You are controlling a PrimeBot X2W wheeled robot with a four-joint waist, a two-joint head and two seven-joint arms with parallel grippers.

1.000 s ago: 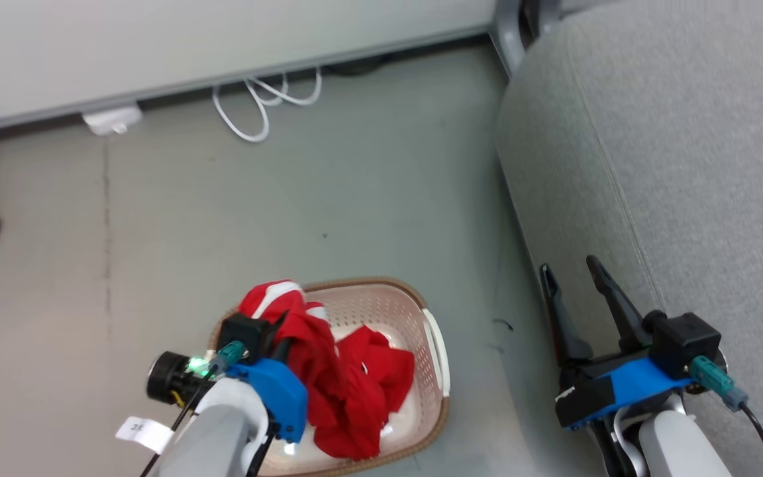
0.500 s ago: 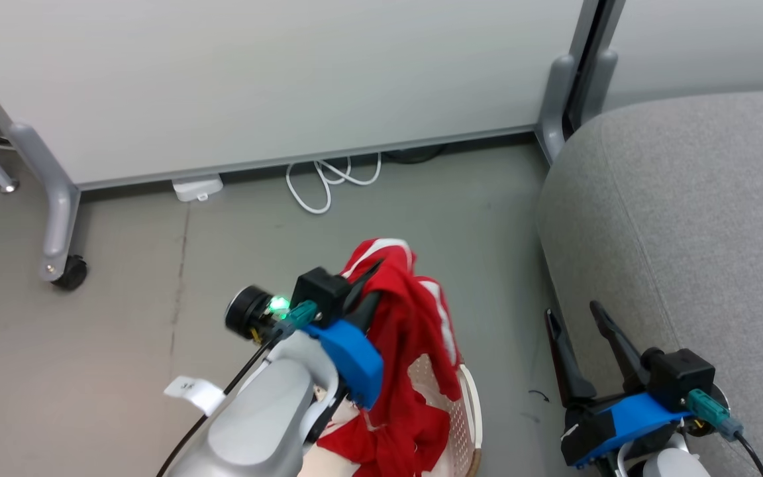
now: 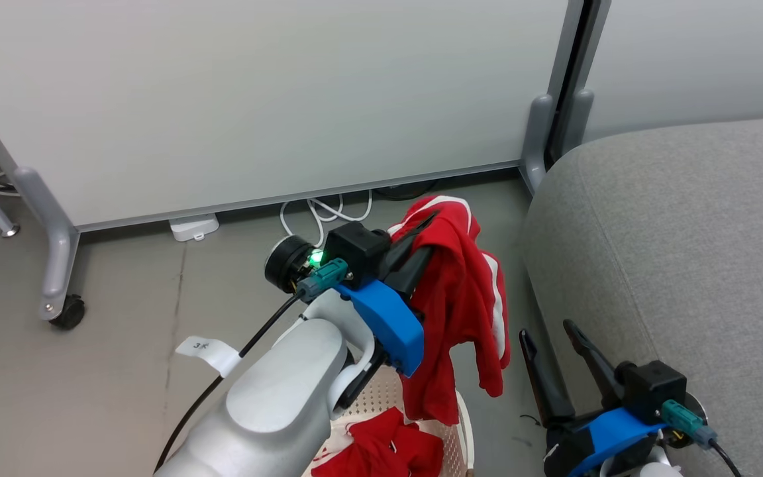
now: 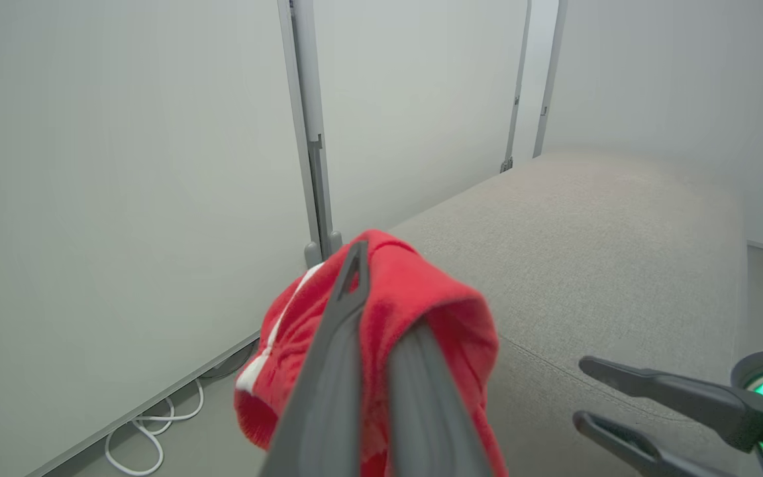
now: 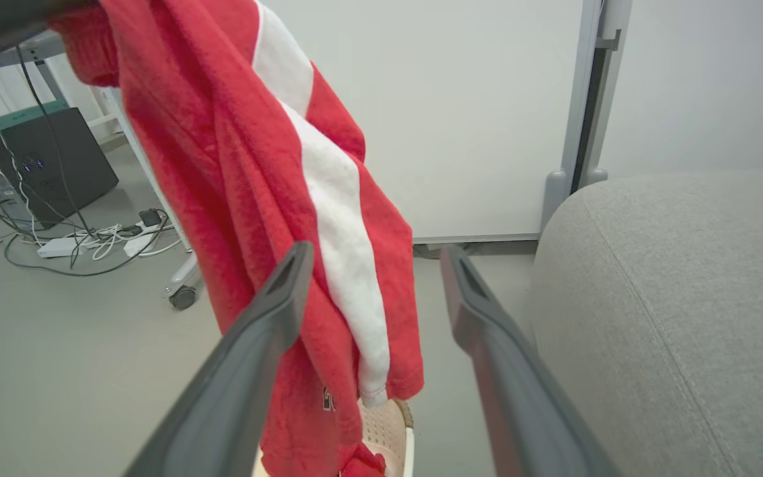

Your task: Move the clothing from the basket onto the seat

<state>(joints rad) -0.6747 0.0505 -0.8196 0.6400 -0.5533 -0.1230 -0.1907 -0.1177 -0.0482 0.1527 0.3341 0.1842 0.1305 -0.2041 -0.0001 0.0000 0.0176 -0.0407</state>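
Left gripper (image 3: 422, 240) clamped on fleecy red garment (image 3: 467, 291), hanging above basket (image 3: 464, 424).
Nearest: perforated cream plastic basket, second red garment (image 3: 381, 450) crumpled inside. Held garment is soft and white-striped, draping limp from the pinched dark fingers, hem over the basket rim. Right gripper (image 3: 546, 329) spread wide, empty, just beside the cloth. Grey woven seat (image 3: 673, 232), rounded edge, on the right, apart from the cloth. Smooth white panel (image 3: 255, 99) behind.

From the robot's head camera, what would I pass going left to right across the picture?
A caster wheel, a white plug box, the red garment hanging from the shut left gripper, the open right gripper, the grey sofa.
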